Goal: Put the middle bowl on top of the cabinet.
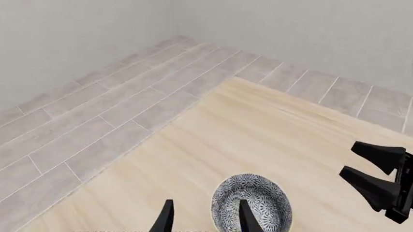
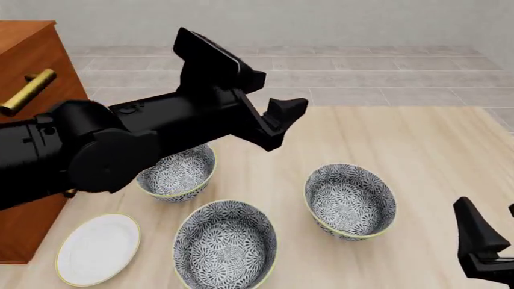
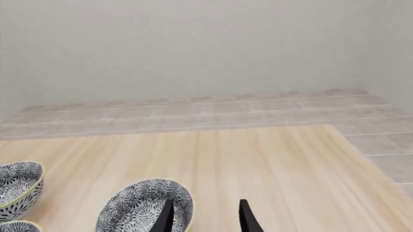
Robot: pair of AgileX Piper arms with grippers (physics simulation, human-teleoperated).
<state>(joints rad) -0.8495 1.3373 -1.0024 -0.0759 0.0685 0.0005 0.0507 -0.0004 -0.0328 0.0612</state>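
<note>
Three patterned bowls sit on the bench (image 2: 418, 150). The middle bowl (image 2: 226, 244) is the near one, between the left bowl (image 2: 178, 171) and the right bowl (image 2: 350, 200), with a white plate (image 2: 98, 248) just beside it. The cabinet (image 2: 30, 66) stands at the left edge, nothing on the bit of top I can see. The left claw (image 2: 277, 120) hangs above the bowls, fingers spread, holding nothing. The right claw (image 3: 205, 217) is low at the near right, also spread and empty.
</note>
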